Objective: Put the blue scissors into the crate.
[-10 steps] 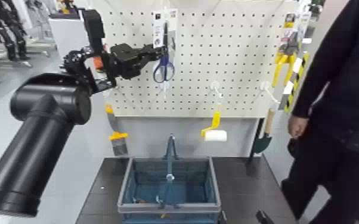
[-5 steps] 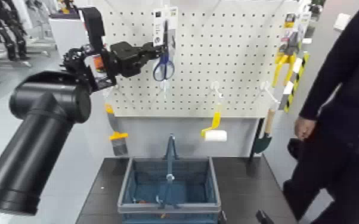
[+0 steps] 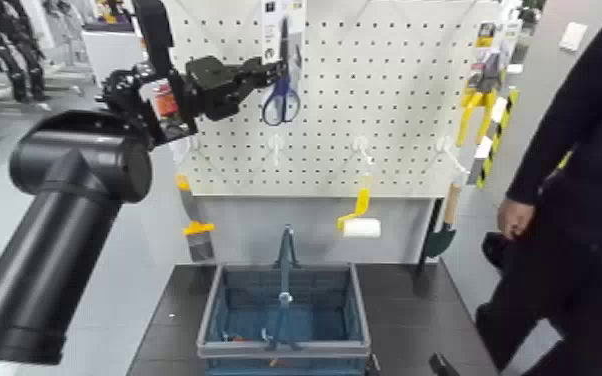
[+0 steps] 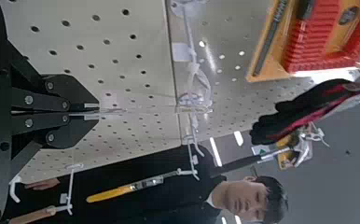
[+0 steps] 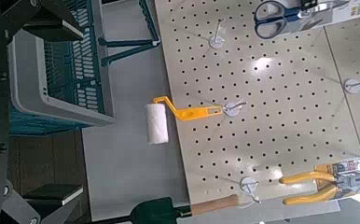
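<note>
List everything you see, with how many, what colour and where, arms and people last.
scissors: one, blue handles, on white card in left gripper
shopping basket: one, teal-blue plastic, grey rim, on dark table
table: one, dark, below pegboard
pegboard: one, off-white, ahead
pliers: one, yellow-handled, pegboard's right
paint roller: one, yellow and white, below pegboard's middle
trowel: one, green blade, wooden handle, right
left gripper: one, black, shut on card
right gripper: one, black, near basket
person's hand: one, right
</note>
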